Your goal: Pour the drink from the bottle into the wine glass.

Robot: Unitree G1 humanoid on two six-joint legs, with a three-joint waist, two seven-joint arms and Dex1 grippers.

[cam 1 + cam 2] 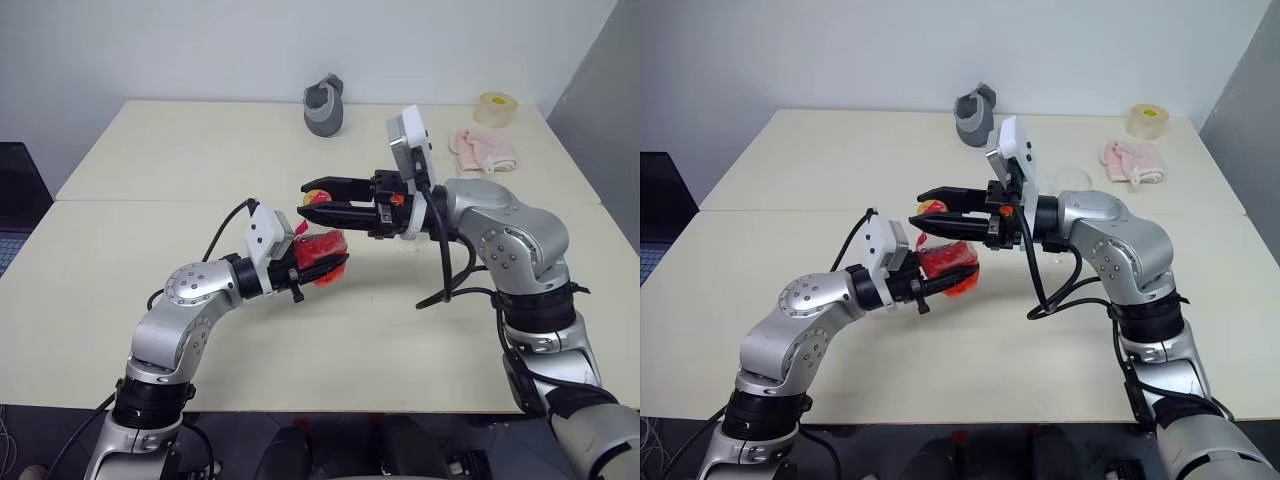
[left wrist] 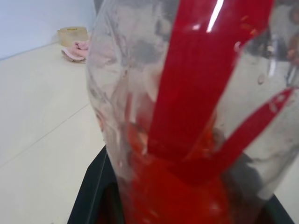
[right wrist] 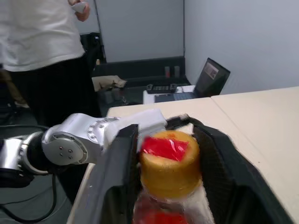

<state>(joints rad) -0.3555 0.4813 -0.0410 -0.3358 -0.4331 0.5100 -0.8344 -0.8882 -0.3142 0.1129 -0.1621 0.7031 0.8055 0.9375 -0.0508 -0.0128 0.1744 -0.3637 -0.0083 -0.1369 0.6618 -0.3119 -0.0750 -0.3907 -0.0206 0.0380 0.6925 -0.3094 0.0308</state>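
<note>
My left gripper (image 1: pixel 326 263) is shut on the bottle (image 1: pixel 322 248), held above the table's middle with its neck upward. The left wrist view shows the bottle (image 2: pixel 187 116) very close, with red strips running down its clear wall. The bottle's yellow cap (image 3: pixel 169 163) has a red patch on top. My right gripper (image 1: pixel 312 198) reaches in level from the right, open, one finger on each side of the cap, with a gap on one side. A clear rounded rim that looks like the wine glass (image 1: pixel 1072 177) shows behind my right forearm, mostly hidden.
At the table's far edge stand a grey object (image 1: pixel 325 105) and a tape roll (image 1: pixel 495 107), with a pink cloth (image 1: pixel 483 150) near it. A laptop (image 1: pixel 15 200) sits off the left side. A person (image 3: pixel 42 37) stands off to my left.
</note>
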